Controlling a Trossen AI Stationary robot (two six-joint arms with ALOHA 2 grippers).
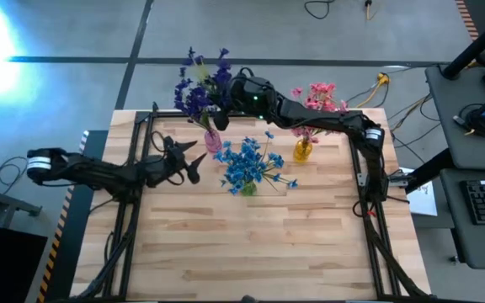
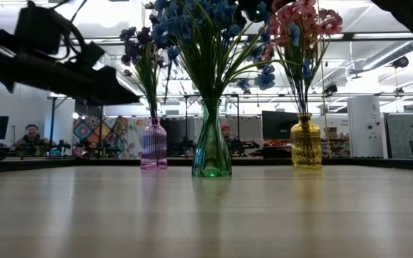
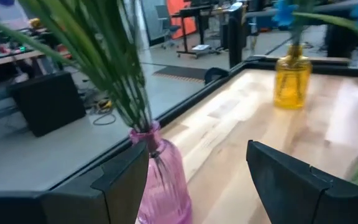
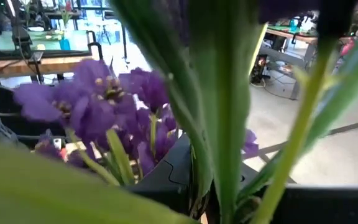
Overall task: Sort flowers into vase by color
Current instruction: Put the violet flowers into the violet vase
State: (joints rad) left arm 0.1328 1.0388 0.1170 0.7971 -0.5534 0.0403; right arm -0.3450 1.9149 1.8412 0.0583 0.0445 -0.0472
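Observation:
Three glass vases stand in a row toward the far edge. A pink vase (image 1: 213, 141) holds purple flowers (image 1: 199, 84), a green vase (image 2: 211, 147) holds blue flowers (image 1: 247, 167), and a yellow vase (image 1: 302, 150) holds pink flowers (image 1: 318, 95). My right gripper (image 1: 231, 91) is raised beside the purple blossoms above the pink vase and is shut on a purple sprig. My left gripper (image 1: 195, 162) hovers open just left of the pink vase (image 3: 163, 180), touching nothing. My right gripper has the green stem (image 4: 224, 186) of a purple sprig between its shut fingers, below the blossoms (image 4: 98, 99). The fingers come in level from the table's right side and lie across the stem. The sprig stands roughly upright; its lower end is hidden.
Both arm mounts and black frame rails (image 1: 133, 194) run along the table's left and right sides. Bare wood (image 1: 251, 244) fills the near half of the table. The yellow vase (image 3: 291, 78) also shows beyond my left gripper. A person sits in the room behind.

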